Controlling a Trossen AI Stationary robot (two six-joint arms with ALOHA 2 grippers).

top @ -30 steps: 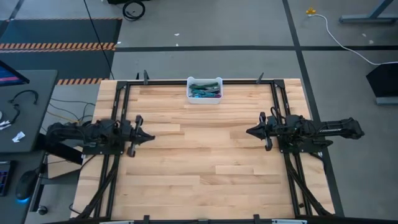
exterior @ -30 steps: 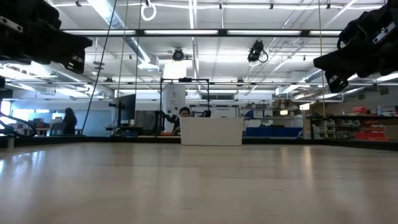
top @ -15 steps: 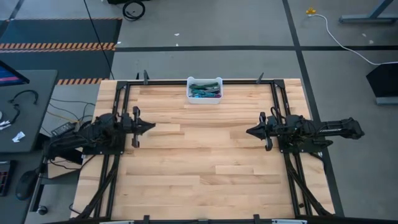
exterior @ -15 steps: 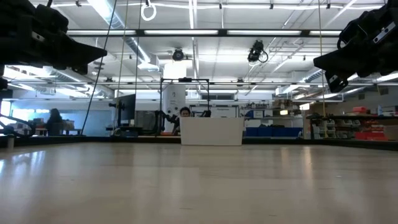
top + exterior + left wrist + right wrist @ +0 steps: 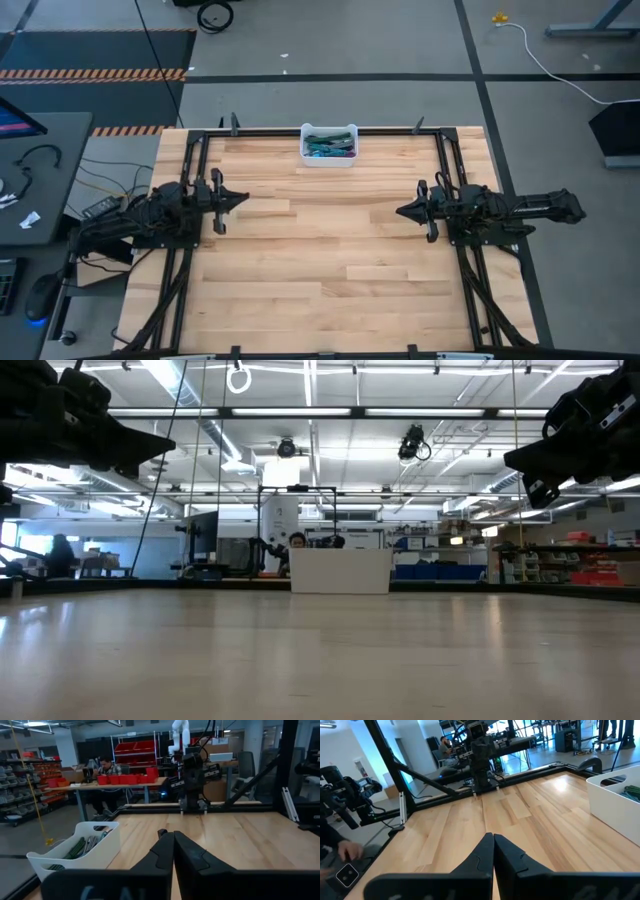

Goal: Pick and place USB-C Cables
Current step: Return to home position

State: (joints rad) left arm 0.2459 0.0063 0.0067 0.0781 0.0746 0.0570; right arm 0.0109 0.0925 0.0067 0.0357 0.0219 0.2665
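A small white bin (image 5: 328,145) stands at the middle of the table's far edge, holding several folded cables in teal, green and grey (image 5: 329,146). The left wrist view shows the bin (image 5: 80,850) and the cables (image 5: 82,846) inside it; the right wrist view shows the bin's wall (image 5: 615,802). My left gripper (image 5: 244,201) hovers shut above the table's left part, pointing right. My right gripper (image 5: 400,211) hovers shut above the right part, pointing left. Both are empty and well short of the bin.
The wooden table top (image 5: 330,250) is framed by black rails (image 5: 190,170) along its left, right and far sides. In the low view the white bin (image 5: 340,571) stands far off at centre. People sit at benches beyond the table.
My left gripper has moved up and toward the table's far edge, swinging a little toward the bin, then slowed. Its fingers have stayed shut. The right arm has kept still.
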